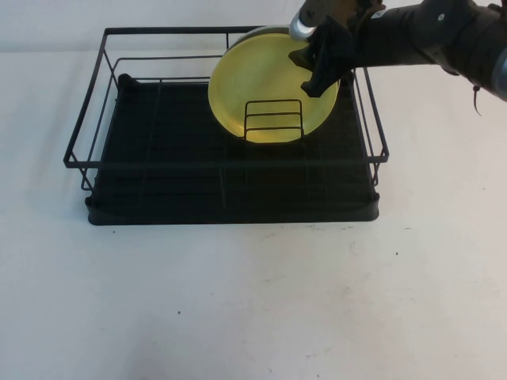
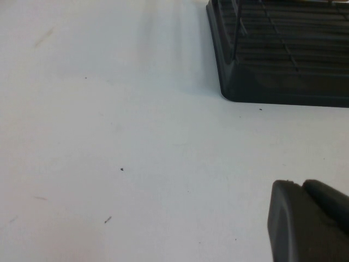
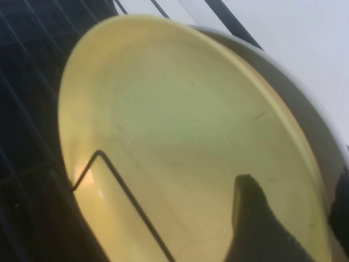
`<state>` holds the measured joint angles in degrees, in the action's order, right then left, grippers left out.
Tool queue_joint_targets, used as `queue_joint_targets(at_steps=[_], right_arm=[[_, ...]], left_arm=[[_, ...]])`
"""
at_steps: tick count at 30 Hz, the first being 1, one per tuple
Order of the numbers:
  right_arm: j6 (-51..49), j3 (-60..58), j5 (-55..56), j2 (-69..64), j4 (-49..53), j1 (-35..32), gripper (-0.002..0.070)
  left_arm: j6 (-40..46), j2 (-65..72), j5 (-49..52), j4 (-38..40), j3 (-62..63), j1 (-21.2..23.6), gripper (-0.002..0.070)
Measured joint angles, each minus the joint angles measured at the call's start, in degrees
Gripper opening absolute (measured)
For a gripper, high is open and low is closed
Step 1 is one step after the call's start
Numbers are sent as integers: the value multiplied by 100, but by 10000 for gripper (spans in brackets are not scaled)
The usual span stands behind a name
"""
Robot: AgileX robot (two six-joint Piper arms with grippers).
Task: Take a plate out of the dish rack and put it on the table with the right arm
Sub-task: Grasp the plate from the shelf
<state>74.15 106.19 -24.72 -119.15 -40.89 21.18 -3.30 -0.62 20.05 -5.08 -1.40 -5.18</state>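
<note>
The pale-yellow plate (image 1: 261, 83) stands on edge in the small wire holder (image 1: 273, 120) at the back right of the black dish rack (image 1: 158, 170). In the right wrist view the plate (image 3: 180, 131) fills the picture. My right gripper (image 1: 321, 73) is at the plate's upper right rim, open. One finger (image 3: 253, 229) lies over the plate's face. The other shows at the picture's edge, behind the rim. My right gripper (image 3: 294, 213) straddles that rim. My left gripper (image 2: 305, 218) is shut and empty, low over the white table (image 2: 109, 136).
A pale grey-blue plate (image 3: 311, 114) stands directly behind the yellow one. The rack's wire walls (image 1: 376, 119) rise close beside my right gripper. The rack's tray corner (image 2: 245, 82) lies ahead of my left gripper. White table (image 1: 253, 301) stretches in front of the rack.
</note>
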Motion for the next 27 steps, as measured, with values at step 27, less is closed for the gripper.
queue_joint_targets(at_steps=[27], right_arm=[[309,53,510,-240,0,0,45]], left_arm=[[0,0,0,0,0,0,-4]])
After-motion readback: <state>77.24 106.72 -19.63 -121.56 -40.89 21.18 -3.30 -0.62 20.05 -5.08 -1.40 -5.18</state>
